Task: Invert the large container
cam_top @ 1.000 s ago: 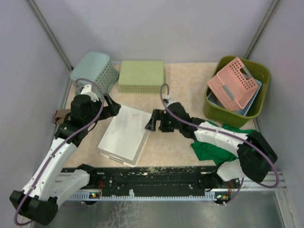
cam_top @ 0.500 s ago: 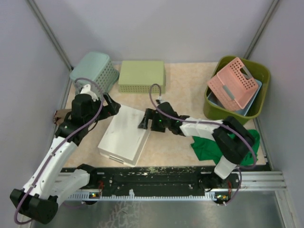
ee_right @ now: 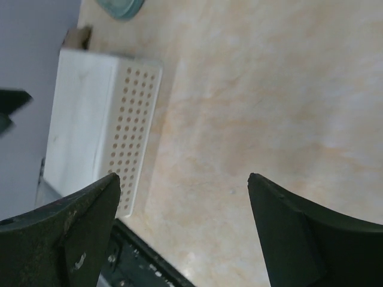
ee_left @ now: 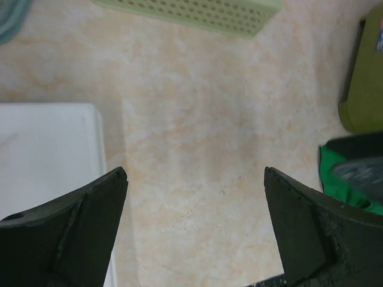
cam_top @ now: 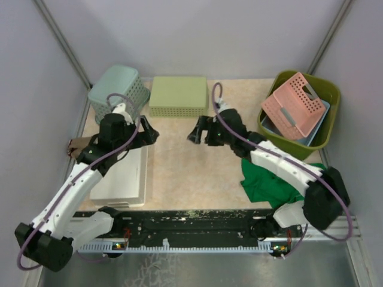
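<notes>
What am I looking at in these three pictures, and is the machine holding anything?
Two robot arms are bolted to a table's near edge. The wide picture comes from a camera above and behind them: left arm, right arm. The other two come from cameras on each wrist, looking out between that arm's dark jaws. Both pairs of jaws stand open, holding nothing. On the table lie a white basket, a pale yellow-green basket, a mint basket, a green cloth and a large olive-green tub holding a pink basket.
</notes>
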Robot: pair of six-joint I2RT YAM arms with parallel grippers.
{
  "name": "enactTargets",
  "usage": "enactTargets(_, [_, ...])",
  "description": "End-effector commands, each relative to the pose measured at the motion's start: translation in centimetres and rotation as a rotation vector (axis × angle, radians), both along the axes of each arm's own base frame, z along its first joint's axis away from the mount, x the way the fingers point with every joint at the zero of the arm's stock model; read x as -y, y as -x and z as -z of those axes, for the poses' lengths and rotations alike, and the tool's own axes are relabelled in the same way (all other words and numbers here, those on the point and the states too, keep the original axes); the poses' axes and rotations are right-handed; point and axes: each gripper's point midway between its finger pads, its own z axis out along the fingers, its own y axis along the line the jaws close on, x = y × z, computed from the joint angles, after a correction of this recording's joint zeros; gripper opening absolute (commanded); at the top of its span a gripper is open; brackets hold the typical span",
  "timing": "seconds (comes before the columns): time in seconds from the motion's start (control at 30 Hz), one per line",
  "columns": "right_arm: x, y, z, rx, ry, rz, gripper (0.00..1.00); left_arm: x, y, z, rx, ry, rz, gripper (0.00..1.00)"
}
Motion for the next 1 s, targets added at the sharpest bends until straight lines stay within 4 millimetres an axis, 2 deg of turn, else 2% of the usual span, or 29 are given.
enactTargets(0.0, [12.5, -3.1, -7.7, 0.276, 0.307, 0.333, 0.89, 5.7, 0.9, 1.7, -0.068, -0.021, 0.192, 1.00])
enactTargets(0.07, [17.6, -3.5, -12.0, 0.360, 0.331, 0.464, 0.91, 8.9, 1.8, 3.6, -0.119, -0.063, 0.269, 1.00])
enactTargets(0.1, [19.4, -3.4, -13.8, 0.400, 0.325, 0.504, 0.93, 10.3, 2.3, 4.9, -0.164, -0.060, 0.321, 1.00])
enactTargets(0.17, [23.0, -3.3, -16.7, 0.466, 0.317, 0.606, 0.95, 12.4, 3.3, 7.3, -0.266, -0.041, 0.404, 1.00])
enactTargets(0.2, [24.7, -3.4, -17.7, 0.493, 0.327, 0.658, 0.96, 12.6, 3.5, 8.7, -0.307, -0.049, 0.414, 1.00])
enactTargets(0.27, [28.0, -3.8, -19.0, 0.515, 0.379, 0.772, 0.97, 12.3, 3.6, 11.0, -0.371, -0.086, 0.406, 1.00])
enactTargets(0.33, [31.0, -4.4, -19.3, 0.487, 0.459, 0.844, 0.98, 11.2, 3.6, 12.7, -0.424, -0.137, 0.359, 1.00])
enactTargets(0.47, [35.2, -6.0, -19.1, 0.424, 0.609, 0.886, 0.99, 7.9, 3.4, 14.5, -0.501, -0.188, 0.280, 1.00])
enactTargets(0.57, [36.5, -7.2, -18.0, 0.360, 0.647, 0.885, 0.99, 5.1, 2.9, 15.3, -0.540, -0.138, 0.230, 1.00])
enactTargets(0.77, [34.7, -9.9, -15.0, 0.279, 0.579, 0.753, 0.99, -0.2, 0.5, 14.9, -0.511, -0.186, 0.074, 1.00])
enactTargets(0.87, [33.9, -10.4, -14.6, 0.273, 0.552, 0.709, 0.99, -0.5, -0.3, 14.0, -0.493, -0.200, 0.067, 1.00])
enactTargets(0.97, [33.8, -11.0, -14.2, 0.253, 0.559, 0.699, 0.99, 0.9, -0.5, 12.6, -0.464, -0.165, 0.127, 1.00])
